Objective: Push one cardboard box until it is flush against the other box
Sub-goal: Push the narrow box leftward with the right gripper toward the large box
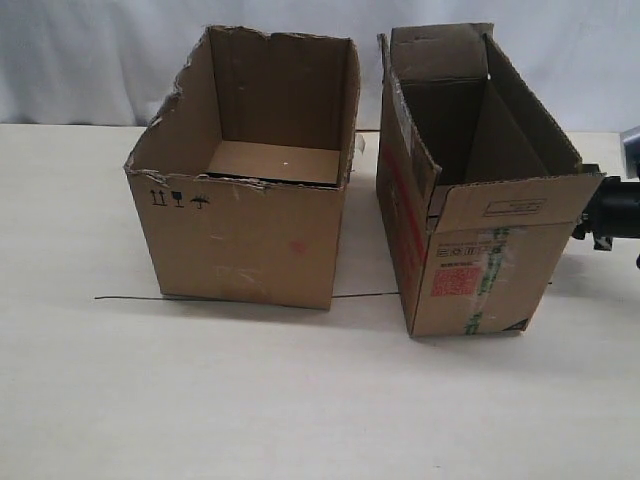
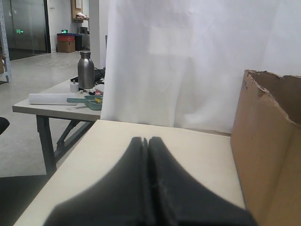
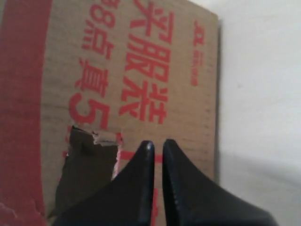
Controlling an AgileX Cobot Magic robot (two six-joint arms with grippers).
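Observation:
The cardboard box (image 1: 478, 215), narrow with raised flaps, red square print and green-striped tape, stands at the right of the table. The other box (image 1: 243, 205), wider with a torn rim, stands to its left, a narrow gap between them. My right gripper (image 1: 600, 212) is at the cardboard box's right side. In the right wrist view it (image 3: 155, 143) is shut, its tips close against the box wall (image 3: 141, 70) with red characters and a torn hole (image 3: 87, 174). My left gripper (image 2: 145, 139) is shut and empty over the tabletop, with the other box (image 2: 268, 155) beside it; the exterior view does not show it.
A thin dark line (image 1: 125, 298) runs across the table (image 1: 300, 400) under both boxes. A white curtain (image 1: 90, 50) hangs behind. Past the table's left edge stands a second table (image 2: 51, 106) with a metal bottle (image 2: 86, 69).

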